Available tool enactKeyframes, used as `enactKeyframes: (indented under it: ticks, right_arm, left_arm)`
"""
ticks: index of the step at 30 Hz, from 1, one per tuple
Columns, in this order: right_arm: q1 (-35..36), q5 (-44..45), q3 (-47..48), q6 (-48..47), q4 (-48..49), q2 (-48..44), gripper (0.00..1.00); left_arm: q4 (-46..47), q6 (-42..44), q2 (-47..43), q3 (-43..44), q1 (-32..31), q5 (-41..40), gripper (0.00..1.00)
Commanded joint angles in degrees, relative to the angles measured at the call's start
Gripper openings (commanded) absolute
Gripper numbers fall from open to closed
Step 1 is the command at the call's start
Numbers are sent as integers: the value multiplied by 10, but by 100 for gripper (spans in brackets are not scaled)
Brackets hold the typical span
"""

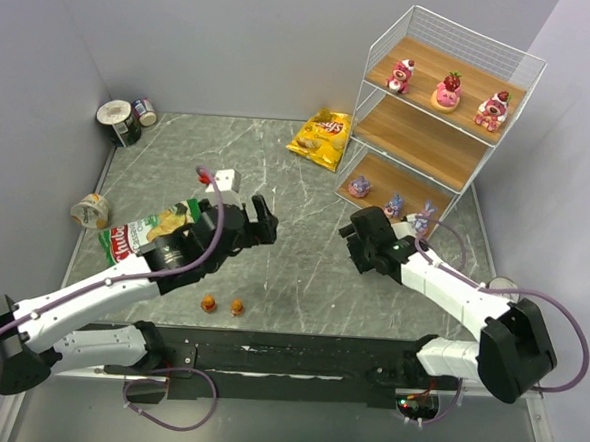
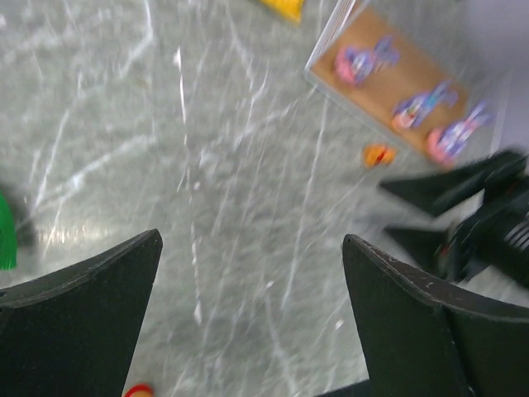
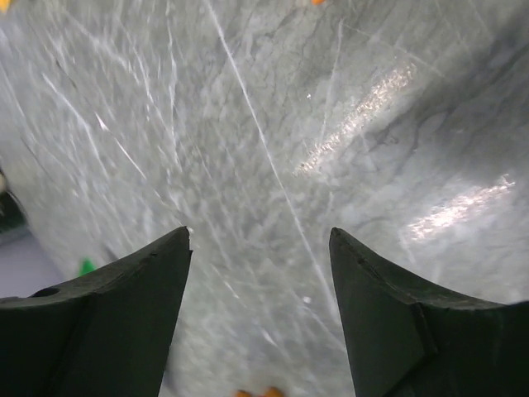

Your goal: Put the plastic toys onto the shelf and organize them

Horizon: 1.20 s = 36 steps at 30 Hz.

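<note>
Top external view gives you the tall white wire-frame shelf [image 1: 450, 110] with three light brown wooden boards at the far right of the grey marbled tabletop [image 1: 302, 272]. Three pink-and-red strawberry-like figurines [image 1: 400, 75] [image 1: 447, 90] [image 1: 492, 110] stand in a row on its top board. Three purple-pink figurines [image 1: 359, 187] [image 1: 394, 204] [image 1: 425, 221] line the bottom board, and the middle board is bare.

Two small orange figurines [image 1: 208, 303] [image 1: 237, 306] sit side by side on the tabletop near the arm bases, not yet shelved. Your left wrist view, though blurred, shows a third orange figurine [image 2: 378, 154] on the tabletop just beside the bottom board's front edge.

The left gripper [image 1: 266, 222] hovers over mid-table with its jaws spread wide and nothing between them. The right gripper [image 1: 352, 243] hangs just in front of the bottom board, jaws likewise apart, with only tabletop between them.

A crumpled yellow chip bag [image 1: 322, 138] lies near the shelf's left side. A green chip bag [image 1: 154, 230] lies under the left arm, and tin cans [image 1: 121, 120] [image 1: 92, 209] sit along the left edge.
</note>
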Motion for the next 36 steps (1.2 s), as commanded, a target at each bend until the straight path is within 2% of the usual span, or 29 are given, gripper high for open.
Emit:
enactKeyframes:
  ticks: [1, 7, 11, 18, 22, 36]
  right_arm:
    - [-38, -3, -9, 128, 22, 41, 73]
    - [-136, -34, -58, 91, 69, 25, 67]
    - [-183, -61, -73, 52, 106, 23, 65]
    - [-195, -63, -66, 36, 140, 68, 63]
    - [-195, -62, -51, 57, 151, 104, 62]
    - [-204, -31, -36, 89, 201, 176, 62]
  left_arm:
    - [42, 24, 8, -38, 15, 65, 96]
    - [102, 74, 9, -76, 69, 104, 96]
    - [128, 81, 18, -91, 107, 160, 96]
    - [150, 104, 31, -96, 167, 211, 96]
    - [159, 111, 29, -107, 202, 247, 96]
    - [169, 115, 12, -131, 235, 244, 96]
